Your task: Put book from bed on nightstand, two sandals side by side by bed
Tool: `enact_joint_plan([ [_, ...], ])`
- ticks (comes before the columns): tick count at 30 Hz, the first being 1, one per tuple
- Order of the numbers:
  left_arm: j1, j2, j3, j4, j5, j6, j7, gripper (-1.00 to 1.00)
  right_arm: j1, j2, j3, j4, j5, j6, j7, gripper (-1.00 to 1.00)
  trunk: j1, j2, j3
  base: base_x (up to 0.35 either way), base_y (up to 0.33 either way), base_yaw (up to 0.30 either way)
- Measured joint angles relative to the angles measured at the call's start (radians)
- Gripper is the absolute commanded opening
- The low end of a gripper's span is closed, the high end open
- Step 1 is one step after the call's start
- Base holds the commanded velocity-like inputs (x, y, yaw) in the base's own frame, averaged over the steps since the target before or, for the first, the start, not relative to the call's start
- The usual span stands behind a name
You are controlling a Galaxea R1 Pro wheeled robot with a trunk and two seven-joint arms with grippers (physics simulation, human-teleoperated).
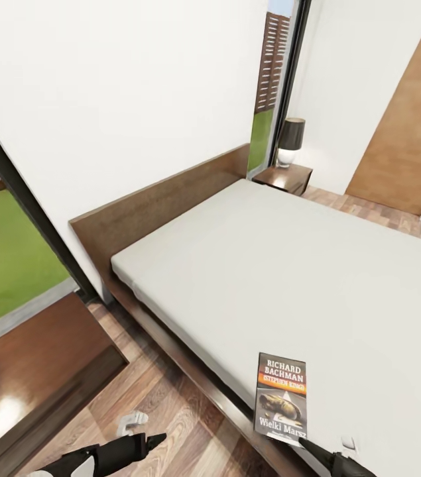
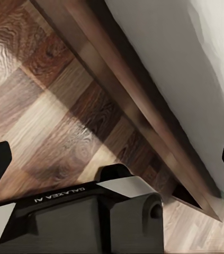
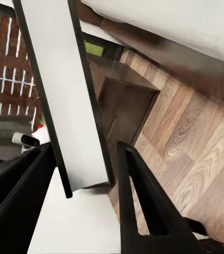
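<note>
Book point(image 1: 281, 396): a thin paperback with an orange band, held up in the right gripper, in front of the near edge of the bed's off-white mattress, overlapping the dark wooden frame in view. Right gripper point(image 1: 316, 452): its dark fingers hold the book at its near end, above the bed's edge; in the right wrist view the two fingers point(image 3: 143, 211) stand apart on either side of a pale flat slab with dark edges (probably the book seen edge-on), so the jaws appear closed on it, gripping it. Left gripper point(image 1: 145, 440): hangs over the plank floor beside the bed's frame, fingers wide apart in its wrist view and holding nothing. Nightstand point(image 1: 283, 176): beside the bed's headboard at the far side, carrying a dark-shaded lamp point(image 1: 290, 140); a second glossy brown surface sits near the headboard's near end. Progress: early, by this evidence. The book has been picked up, and the sandals remain to be placed.
</note>
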Motion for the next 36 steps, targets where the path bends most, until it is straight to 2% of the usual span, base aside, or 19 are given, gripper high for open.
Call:
enact_joint_plan([
  [2,0.004,-0.008,0.000,0.000,-0.001,0.000,0.000,1.00,0.000,0.002,0.000,-0.001,-0.002,-0.026,-0.068,-1.00,0.000,0.000,0.003,0.000,0.000,0.000],
  [5,0.006,-0.012,0.001,0.000,-0.001,0.000,0.000,1.00,0.000,0.004,0.002,-0.002,-0.003,-0.041,-0.101,-1.00,0.000,0.000,0.008,0.000,0.000,0.000],
  [10,0.013,-0.009,0.000,0.001,-0.001,0.000,0.002,1.00,0.000,0.005,0.002,-0.002,-0.004,-0.048,-0.112,-1.00,0.000,0.000,0.016,0.000,0.000,0.000],
  [14,0.053,-0.001,-0.005,0.001,-0.009,0.000,0.029,1.00,0.000,0.005,0.003,-0.003,-0.003,-0.049,-0.112,-1.00,0.000,0.000,0.023,0.000,0.000,0.000],
  [15,0.067,0.000,-0.007,0.001,-0.021,-0.001,0.048,1.00,0.000,0.005,0.004,-0.003,-0.002,-0.049,-0.111,-1.00,0.000,0.000,0.024,0.000,0.000,0.000],
  [17,0.091,-0.001,-0.016,0.000,-0.091,-0.001,0.101,1.00,0.000,0.005,0.004,-0.003,-0.002,-0.048,-0.108,-1.00,0.000,0.000,0.028,0.000,0.000,0.000],
  [18,0.094,-0.002,-0.017,0.000,-0.112,-0.001,0.108,1.00,0.000,0.005,0.004,-0.003,-0.002,-0.048,-0.107,-1.00,0.000,0.000,0.029,0.000,0.000,0.000],
  [22,0.104,-0.013,-0.022,0.000,-0.272,-0.004,0.134,1.00,0.000,-0.001,0.003,-0.004,-0.002,-0.044,-0.104,-1.00,0.000,0.000,0.036,0.000,0.000,0.000],
  [24,0.106,-0.015,-0.022,0.000,-0.312,-0.013,0.138,1.00,0.000,-0.004,0.004,-0.004,-0.003,-0.042,-0.103,-1.00,0.000,0.000,0.039,0.000,0.000,0.000],
  [26,0.108,-0.016,-0.021,0.000,-0.327,-0.028,0.139,1.00,0.000,-0.005,0.004,-0.004,-0.003,-0.040,-0.103,-1.00,0.000,0.000,0.042,0.000,0.000,0.000],
  [30,0.108,-0.011,-0.019,0.001,-0.331,-0.061,0.141,1.00,0.000,-0.005,0.004,-0.004,-0.002,-0.041,-0.103,-1.00,0.000,0.000,0.049,0.000,0.000,0.000],
  [33,0.109,-0.008,-0.017,0.002,-0.327,-0.068,0.141,1.00,0.000,-0.004,0.004,-0.004,-0.002,-0.041,-0.103,-1.00,0.000,0.000,0.054,0.000,0.000,0.000],
  [36,0.109,-0.005,-0.015,0.002,-0.307,-0.072,0.141,1.00,0.000,-0.005,0.004,-0.004,-0.002,-0.040,-0.103,-1.00,0.000,0.000,0.059,0.000,0.000,0.000],
])
